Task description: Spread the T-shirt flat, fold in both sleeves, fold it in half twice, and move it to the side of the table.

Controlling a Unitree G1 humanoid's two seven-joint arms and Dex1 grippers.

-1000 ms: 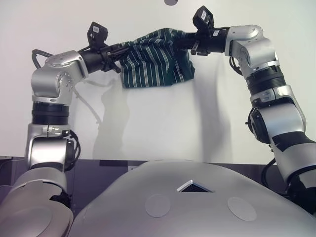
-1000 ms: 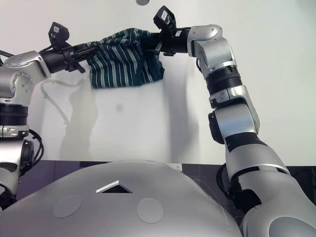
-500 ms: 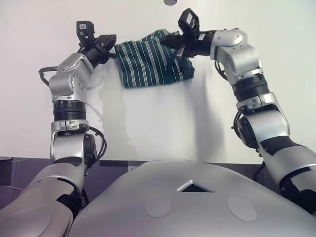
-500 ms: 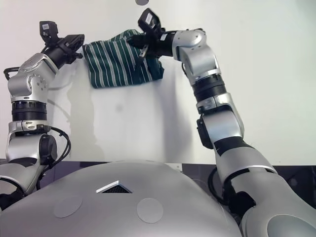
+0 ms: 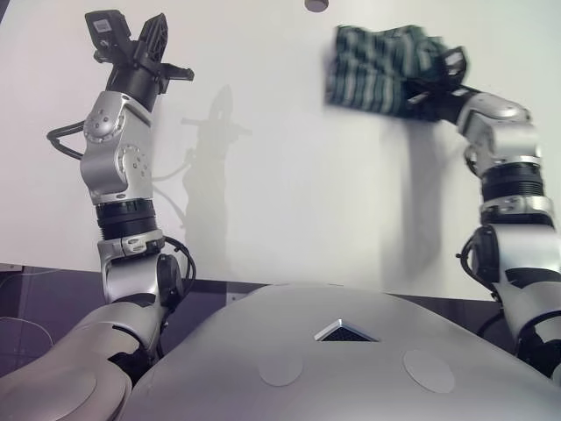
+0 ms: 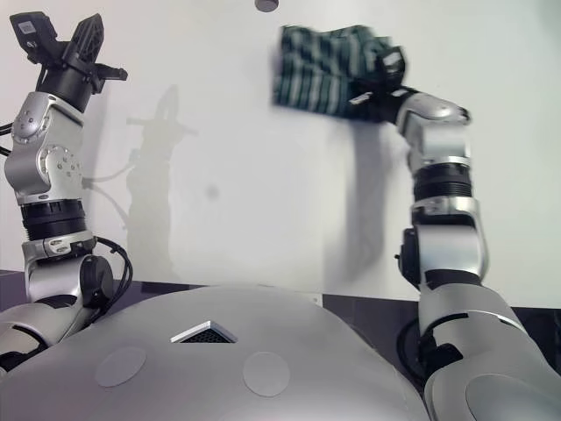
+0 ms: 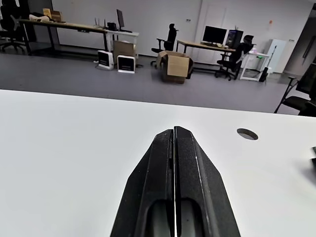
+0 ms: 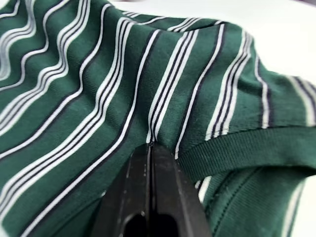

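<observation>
Since half-second ago, our left claw (image 7: pixel 174 131) let go of T-shirt (image 5: pixel 372 79), swung off left; now pressed together, empty. Right claw (image 8: pixel 149 147) pinching bunched shirt, being dragged right across desk (image 5: pixel 289 202). We judge move-aside step nearly done.

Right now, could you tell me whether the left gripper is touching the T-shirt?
Apart. The left eye view shows bare table between the left gripper and the T-shirt.
</observation>
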